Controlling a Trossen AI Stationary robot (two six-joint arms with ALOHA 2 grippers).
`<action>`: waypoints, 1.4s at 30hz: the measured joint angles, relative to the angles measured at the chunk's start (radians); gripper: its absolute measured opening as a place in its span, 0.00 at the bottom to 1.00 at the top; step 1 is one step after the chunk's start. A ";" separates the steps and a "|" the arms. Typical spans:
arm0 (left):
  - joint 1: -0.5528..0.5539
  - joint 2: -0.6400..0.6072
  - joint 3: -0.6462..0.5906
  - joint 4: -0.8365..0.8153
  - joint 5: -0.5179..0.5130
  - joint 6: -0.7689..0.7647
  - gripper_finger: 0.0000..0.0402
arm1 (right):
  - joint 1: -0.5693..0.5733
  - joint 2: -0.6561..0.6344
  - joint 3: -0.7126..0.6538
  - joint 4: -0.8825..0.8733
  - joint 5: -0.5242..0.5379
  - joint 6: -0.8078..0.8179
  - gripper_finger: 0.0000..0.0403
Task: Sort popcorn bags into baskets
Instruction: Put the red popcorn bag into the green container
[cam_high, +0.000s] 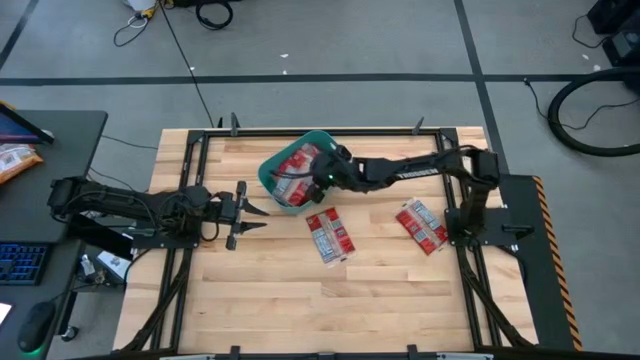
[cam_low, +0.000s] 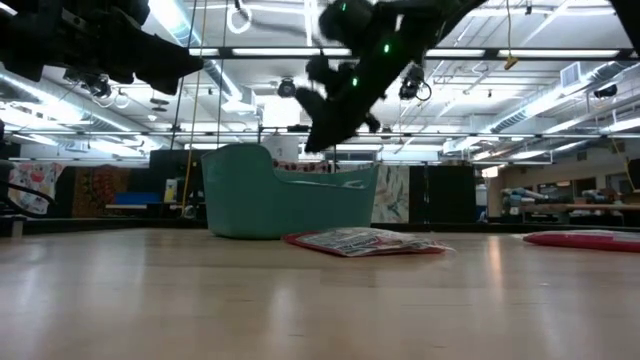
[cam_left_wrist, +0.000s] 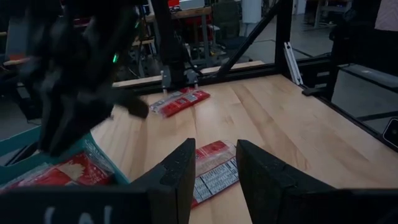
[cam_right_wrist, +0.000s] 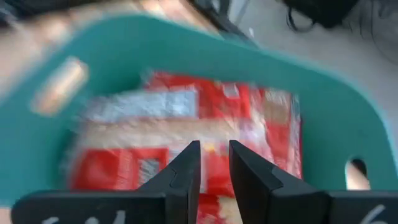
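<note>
The right gripper (cam_right_wrist: 214, 163), fingers narrow and empty, hovers over the tub (cam_high: 268, 178) at upper centre, bags (cam_right_wrist: 186, 124) inside. Descending, it could clip the rim. Left gripper (cam_left_wrist: 214, 171), narrowly apart and empty, waits left; two bags (cam_high: 329, 235) lie mid-table.

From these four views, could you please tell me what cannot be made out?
- Count of popcorn bags in the basket: high view, the right end effector covers them; right wrist view is blurred.
- Print on the middle bag: too small.
- Basket contents: low view, its wall hides them.
</note>
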 joint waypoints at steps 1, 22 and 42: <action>0.000 0.000 0.000 0.000 0.000 0.000 0.30 | 0.017 -0.017 0.000 0.006 0.016 -0.004 0.22; 0.000 0.000 0.000 0.001 0.000 -0.008 0.30 | 0.350 -0.078 -0.018 -0.414 -0.162 0.312 0.22; 0.000 0.000 0.000 0.000 0.000 -0.010 0.30 | 0.332 -0.076 -0.203 -1.242 -0.263 0.763 0.22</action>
